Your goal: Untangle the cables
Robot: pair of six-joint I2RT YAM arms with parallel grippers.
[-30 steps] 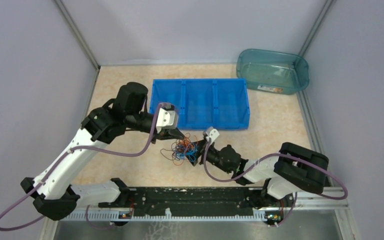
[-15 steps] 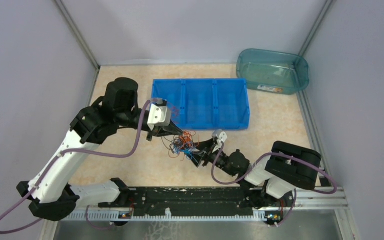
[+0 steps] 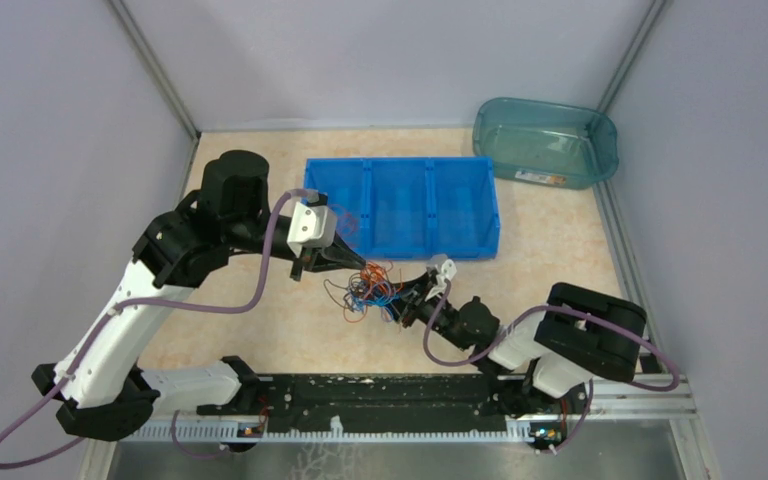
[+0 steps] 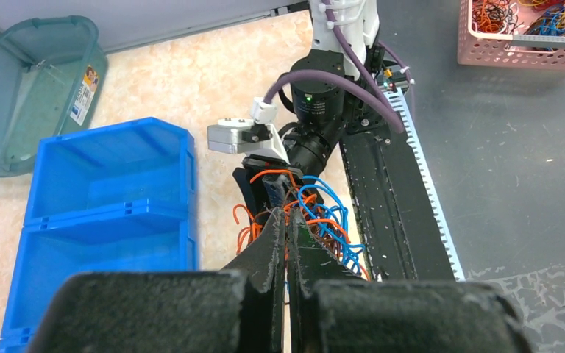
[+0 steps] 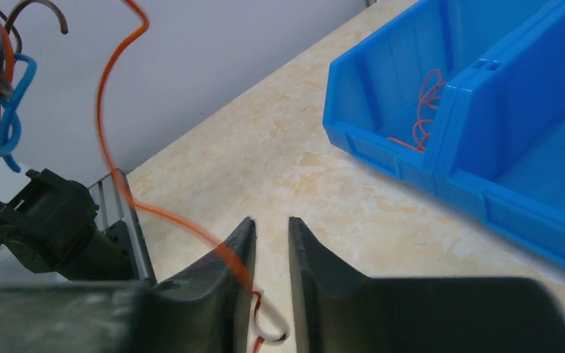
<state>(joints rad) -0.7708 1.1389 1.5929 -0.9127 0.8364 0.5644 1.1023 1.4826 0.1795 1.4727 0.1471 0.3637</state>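
The cables (image 3: 370, 290) are a small tangle of orange, blue and dark wires between the two arms, just in front of the blue bin. My left gripper (image 3: 358, 264) reaches it from the left. In the left wrist view its jaws (image 4: 287, 217) are pressed together, and the tangle (image 4: 316, 213) spreads from their tip. My right gripper (image 3: 407, 298) sits at the tangle's right side. In the right wrist view its jaws (image 5: 271, 220) stand a narrow gap apart. An orange cable (image 5: 132, 205) runs over the left finger and loops across that gap.
The blue three-compartment bin (image 3: 400, 162) stands behind the tangle, and one compartment holds an orange wire (image 5: 419, 110). A teal tub (image 3: 545, 140) sits at the back right. A pink basket (image 4: 522, 37) of wires stands off the table. The black rail (image 3: 380, 395) lines the near edge.
The right gripper's jaws have narrowed from wide open onto an orange cable, and it has risen a little. The left arm has risen a little too.
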